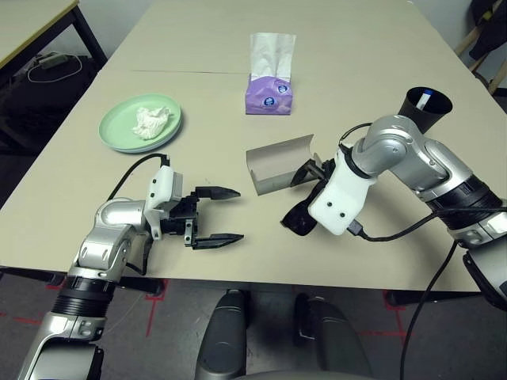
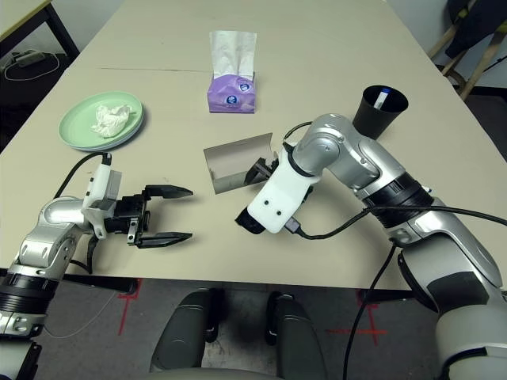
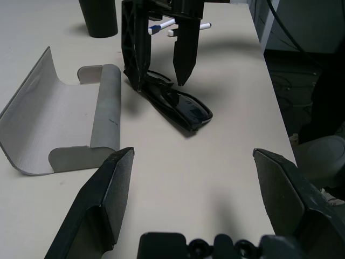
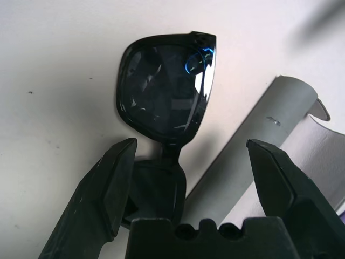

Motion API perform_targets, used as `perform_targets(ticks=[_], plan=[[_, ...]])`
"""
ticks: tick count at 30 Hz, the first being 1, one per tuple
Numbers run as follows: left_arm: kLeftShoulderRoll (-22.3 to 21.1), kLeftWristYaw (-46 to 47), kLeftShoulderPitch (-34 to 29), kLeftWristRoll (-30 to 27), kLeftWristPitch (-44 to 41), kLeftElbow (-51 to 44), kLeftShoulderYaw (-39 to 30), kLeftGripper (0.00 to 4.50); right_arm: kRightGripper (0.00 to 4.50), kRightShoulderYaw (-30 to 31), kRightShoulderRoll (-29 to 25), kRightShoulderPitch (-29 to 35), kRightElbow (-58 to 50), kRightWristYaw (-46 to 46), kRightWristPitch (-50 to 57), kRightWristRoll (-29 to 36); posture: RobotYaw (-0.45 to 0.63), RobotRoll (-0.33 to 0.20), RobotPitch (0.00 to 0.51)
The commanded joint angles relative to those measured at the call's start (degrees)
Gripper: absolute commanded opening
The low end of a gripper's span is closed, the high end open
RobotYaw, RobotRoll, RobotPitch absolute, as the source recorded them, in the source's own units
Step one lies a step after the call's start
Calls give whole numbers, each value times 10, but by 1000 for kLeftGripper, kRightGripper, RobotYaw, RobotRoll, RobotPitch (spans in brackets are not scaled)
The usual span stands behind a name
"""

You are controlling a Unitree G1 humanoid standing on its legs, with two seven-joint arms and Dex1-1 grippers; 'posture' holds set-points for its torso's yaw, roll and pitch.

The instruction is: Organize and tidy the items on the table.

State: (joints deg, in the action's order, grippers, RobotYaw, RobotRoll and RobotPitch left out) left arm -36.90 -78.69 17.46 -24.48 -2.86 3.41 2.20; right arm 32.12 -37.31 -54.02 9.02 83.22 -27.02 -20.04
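Black sunglasses point(image 4: 164, 91) lie folded on the table point(image 1: 356, 47), next to the open grey glasses case point(image 1: 277, 162). My right gripper point(image 4: 191, 144) is open and comes down over the sunglasses with a finger point(image 3: 183, 54) on each side of them. My left gripper point(image 1: 238, 214) is open and empty, hovering low near the front edge and pointing at the case. A crumpled white tissue point(image 1: 152, 119) sits on the light green plate point(image 1: 119, 131) at the far left. The black cup point(image 1: 425, 107) stands at the right with a pen in it. Two pens point(image 3: 164, 25) lie on the table beyond the right gripper.
A purple tissue box point(image 1: 269, 93) stands at the middle back. A smaller table point(image 1: 32, 24) with black legs is at the far left, with cables on the floor under it. A black cable runs from my right wrist over the table's front edge.
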Motion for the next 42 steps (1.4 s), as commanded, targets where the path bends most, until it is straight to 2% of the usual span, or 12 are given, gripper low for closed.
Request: perform_targets(ticks=[1, 10, 22, 25, 35, 42], plan=[[-5, 0, -6, 12, 8, -1, 7, 4500, 3567, 9, -4, 4, 4, -4, -14, -4, 241, 0, 172], [-6, 3, -7, 14, 10, 0, 9, 4500, 47, 10, 8, -12, 2, 7, -7, 2, 240, 0, 171], [-5, 1, -4, 17, 11, 6, 9, 4500, 47, 6, -13, -5, 30, 2, -46, 3, 235, 0, 167], [-5, 1, -6, 17, 11, 5, 8, 4500, 689, 3, -19, -5, 36, -2, -53, 3, 232, 0, 165], [-4, 1, -2, 19, 11, 10, 10, 4500, 4392, 3, -36, 28, 18, -10, -57, 0, 234, 0, 163], [-1, 3, 1, 21, 11, 12, 11, 4500, 4451, 2, -30, 42, 23, -32, -33, -17, 234, 0, 161]])
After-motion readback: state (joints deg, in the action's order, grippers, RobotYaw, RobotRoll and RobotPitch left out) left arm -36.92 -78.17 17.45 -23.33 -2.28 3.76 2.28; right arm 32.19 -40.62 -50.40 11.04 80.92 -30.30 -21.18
